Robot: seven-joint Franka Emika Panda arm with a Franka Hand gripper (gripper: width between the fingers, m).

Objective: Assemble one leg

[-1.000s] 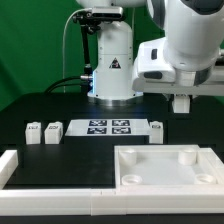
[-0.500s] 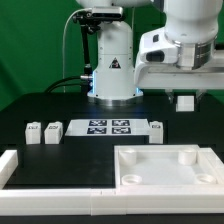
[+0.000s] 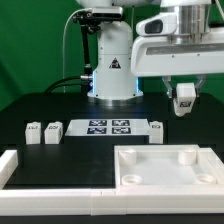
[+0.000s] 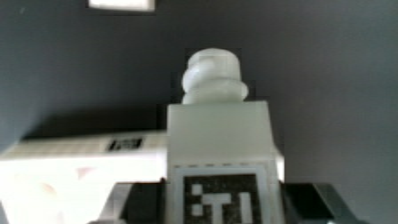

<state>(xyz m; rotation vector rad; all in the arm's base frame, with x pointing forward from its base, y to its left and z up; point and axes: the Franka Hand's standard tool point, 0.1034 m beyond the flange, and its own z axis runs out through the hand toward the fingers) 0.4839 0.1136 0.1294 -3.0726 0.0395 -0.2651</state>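
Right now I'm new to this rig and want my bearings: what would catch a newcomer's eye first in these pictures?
The pincer holds one leg in the air at the exterior view's right, its tag facing the wrist camera. Nearest the exterior camera on that side lies the large white panel with round corner holes. Spare legs stand at both ends of the marker board.

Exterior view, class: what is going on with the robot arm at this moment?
The gripper is shut on a small stubby white plastic leg with a black-and-white tag, held in the air above the black table. Three more such legs stand beside the marker board. The large flat white panel with round holes lies nearby, no leg fitted yet.
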